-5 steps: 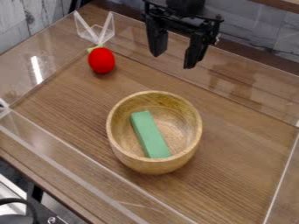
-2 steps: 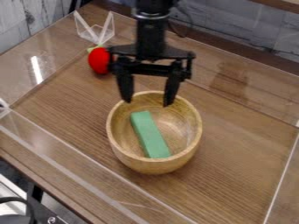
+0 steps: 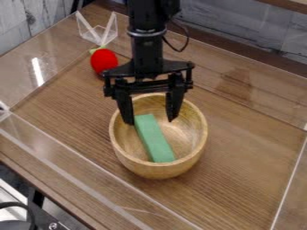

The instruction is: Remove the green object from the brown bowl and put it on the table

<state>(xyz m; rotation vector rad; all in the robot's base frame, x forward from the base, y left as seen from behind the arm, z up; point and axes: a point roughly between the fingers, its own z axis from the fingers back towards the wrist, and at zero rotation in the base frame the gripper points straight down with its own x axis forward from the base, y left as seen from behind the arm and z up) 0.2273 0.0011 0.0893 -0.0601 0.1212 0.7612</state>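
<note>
We see the gripper (image 3: 150, 109), its 2 fingers spread wide apart and empty, straddling the green object (image 3: 153, 137), whose long axis runs toward lower right inside the brown bowl (image 3: 129, 158).

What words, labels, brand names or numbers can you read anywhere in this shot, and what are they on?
None: no readable text shows in this view.
The green object, the brown bowl and the red ball are all plain, with no markings.
The table shows only wood grain, and its clear walls only reflections.
The gripper, jaws open over the bowl, is plain black with no visible label.
</note>
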